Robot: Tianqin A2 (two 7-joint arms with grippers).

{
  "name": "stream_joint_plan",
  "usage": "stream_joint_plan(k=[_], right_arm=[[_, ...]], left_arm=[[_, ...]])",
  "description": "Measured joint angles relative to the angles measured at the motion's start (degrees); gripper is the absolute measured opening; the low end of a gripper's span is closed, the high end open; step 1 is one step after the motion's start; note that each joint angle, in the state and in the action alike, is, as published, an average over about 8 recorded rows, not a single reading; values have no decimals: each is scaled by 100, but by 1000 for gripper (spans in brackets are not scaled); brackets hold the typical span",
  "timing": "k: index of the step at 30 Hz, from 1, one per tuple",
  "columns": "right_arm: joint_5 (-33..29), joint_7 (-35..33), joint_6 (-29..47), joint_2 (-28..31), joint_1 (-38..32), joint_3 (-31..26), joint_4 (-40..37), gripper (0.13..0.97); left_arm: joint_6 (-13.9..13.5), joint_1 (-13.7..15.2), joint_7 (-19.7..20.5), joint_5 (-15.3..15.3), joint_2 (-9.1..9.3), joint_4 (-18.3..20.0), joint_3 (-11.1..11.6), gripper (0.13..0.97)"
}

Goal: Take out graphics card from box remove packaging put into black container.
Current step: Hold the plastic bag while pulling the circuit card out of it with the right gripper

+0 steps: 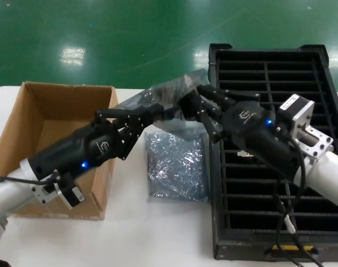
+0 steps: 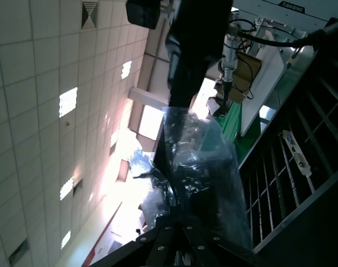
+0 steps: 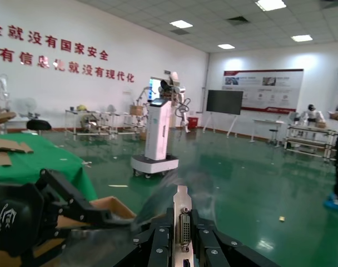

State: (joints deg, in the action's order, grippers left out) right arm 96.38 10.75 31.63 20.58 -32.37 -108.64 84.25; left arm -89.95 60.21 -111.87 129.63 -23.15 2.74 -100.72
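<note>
- Left gripper point(image 1: 152, 113) fingers closed on the bag point(image 1: 174, 92).
- Right gripper point(image 1: 199, 103) fingers pinch the card point(image 3: 183, 219), apparently half inside.
- Another bag point(image 1: 175, 165) lies below them on the surface point(image 1: 158, 233), between box point(image 1: 58, 111) and crate point(image 1: 324, 72).

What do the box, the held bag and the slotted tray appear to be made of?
Box: brown cardboard, matte, plain walls.
Bag: thin translucent grey plastic, glossy and crinkled, probably anti-static film.
Tray: black, likely moulded plastic, with thin slats and a dull sheen.
</note>
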Motion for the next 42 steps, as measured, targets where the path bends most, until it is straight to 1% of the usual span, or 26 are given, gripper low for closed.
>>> stream_joint_plan(k=[8, 14, 19, 24, 28, 33, 38, 42], right_arm=[[-769, 929, -310, 295, 294, -51, 676, 185], [-1549, 1658, -337, 352, 549, 82, 1142, 185], [-2483, 2372, -53, 262, 826, 456, 1752, 185], [-3560, 3114, 604, 67, 983, 892, 2500, 185], [-4301, 3592, 1301, -64, 868, 1072, 2966, 185], [-4966, 3980, 2255, -94, 416, 1015, 3253, 185], [-5353, 4191, 3257, 34, -243, 775, 3340, 185], [-5459, 4265, 3944, 189, -791, 588, 3362, 185]], left_arm=[[17, -24, -13, -276, 48, -111, 332, 138], [82, -15, -16, -458, 67, -147, 574, 138], [236, -42, -29, -588, 81, -162, 742, 138], [449, -106, 34, -694, 109, -174, 895, 138], [529, -174, 384, -710, 152, -175, 1051, 138], [464, -299, 1140, -653, 228, -122, 1279, 138], [316, -540, 1943, -567, 306, 116, 1490, 138], [262, -770, 2378, -527, 353, 371, 1605, 138]])
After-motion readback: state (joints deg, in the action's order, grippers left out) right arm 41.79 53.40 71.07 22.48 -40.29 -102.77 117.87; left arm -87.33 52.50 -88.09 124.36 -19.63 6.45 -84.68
